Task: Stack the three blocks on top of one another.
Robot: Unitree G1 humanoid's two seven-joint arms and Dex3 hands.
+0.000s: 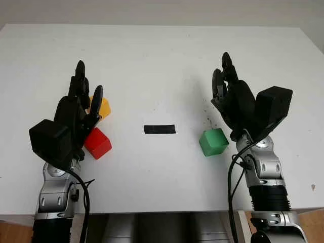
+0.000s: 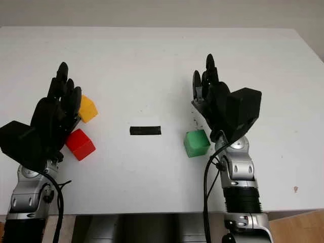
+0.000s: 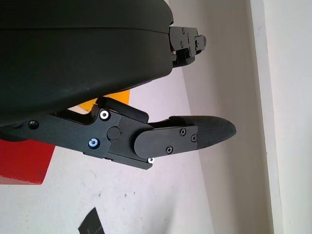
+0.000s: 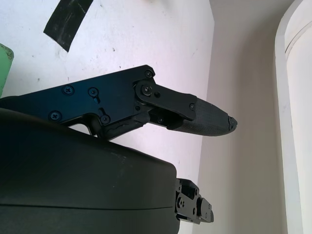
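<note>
On a white table [image 1: 162, 55], a red block [image 1: 97, 143] and yellow block [image 1: 103, 107] sit beside the open left hand [image 1: 80, 109], a green block [image 1: 213, 142] beside the open right hand [image 1: 234, 101]; they look light, rigid, best pinched across opposite flat faces.

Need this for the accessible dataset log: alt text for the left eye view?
Two black robot hands hover open over a white table: the left hand beside a red block and a yellow block, the right hand just behind a green block. A strip of black tape lies between them; no blocks are stacked.
</note>
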